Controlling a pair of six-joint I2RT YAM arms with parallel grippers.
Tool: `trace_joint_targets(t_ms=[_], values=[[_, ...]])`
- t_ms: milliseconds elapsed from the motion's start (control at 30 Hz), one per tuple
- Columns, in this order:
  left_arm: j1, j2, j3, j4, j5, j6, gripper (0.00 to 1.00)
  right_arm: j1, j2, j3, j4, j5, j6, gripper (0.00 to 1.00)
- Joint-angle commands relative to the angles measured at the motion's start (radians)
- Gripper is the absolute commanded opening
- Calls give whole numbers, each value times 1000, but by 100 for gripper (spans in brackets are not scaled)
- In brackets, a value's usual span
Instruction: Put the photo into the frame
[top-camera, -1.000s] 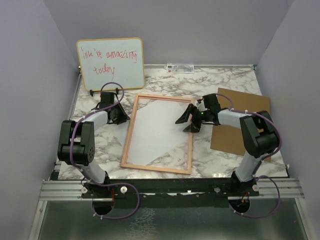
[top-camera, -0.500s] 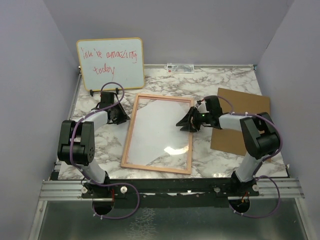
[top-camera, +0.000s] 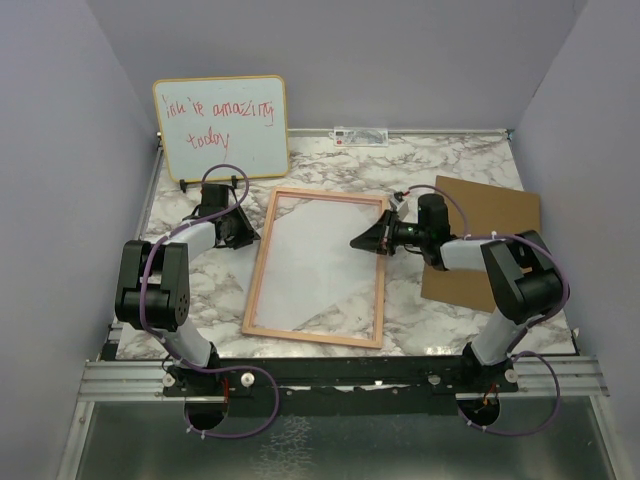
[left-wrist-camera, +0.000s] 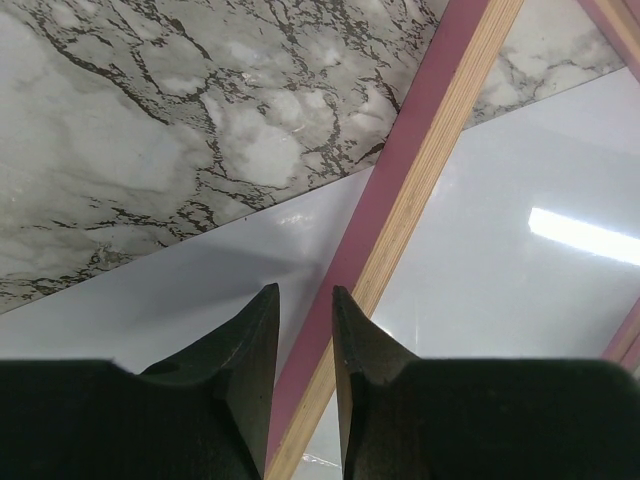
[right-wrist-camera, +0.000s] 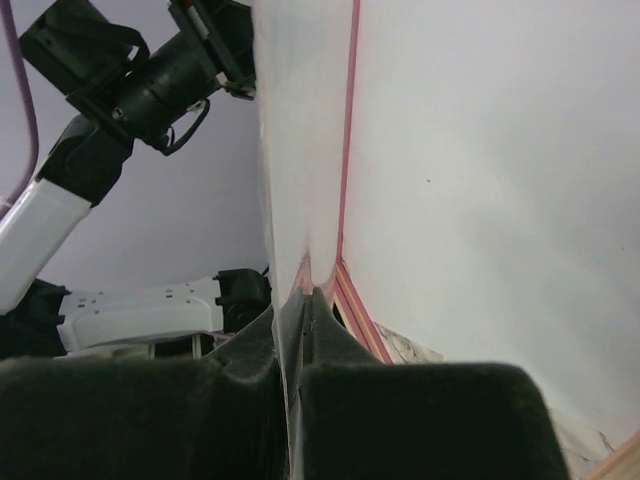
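Note:
The frame (top-camera: 312, 338), with its thin pinkish wood border, lies flat mid-table. Partly under it the photo (top-camera: 315, 260) lies white side up and skewed. My right gripper (top-camera: 358, 243) reaches in over the frame's right border and is shut on the photo's right edge. In the right wrist view the thin white sheet (right-wrist-camera: 290, 150) rises from the closed right gripper (right-wrist-camera: 303, 292). My left gripper (top-camera: 247, 237) sits at the frame's left border. In the left wrist view the left gripper (left-wrist-camera: 306, 292) shows a narrow gap, and the border (left-wrist-camera: 420, 140) runs slantwise beyond it, ungripped.
The brown backing board (top-camera: 495, 215) lies at the right, under my right arm. A whiteboard with red handwriting (top-camera: 220, 125) stands at the back left, close behind my left arm. A small label strip (top-camera: 360, 133) lies by the back wall. Grey walls close in three sides.
My right gripper went from wide open to shut on the photo's right edge, its tip shifting slightly left. The left arm and the frame have not moved.

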Motion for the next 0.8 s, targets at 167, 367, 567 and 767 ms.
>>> trace_joint_targets(t_ms=[167,367,567,767], values=[[5,-10,15,-25,-6,13,29,6,4,-37,276,-82,113,3],[5,-10,15,-25,-5,12,29,6,25,-31,281,-80,116,3],[5,-10,14,-29,-3,12,29,14,64,-31,367,-82,168,3],[5,-10,17,-29,-3,12,29,28,84,-20,338,-57,155,3]])
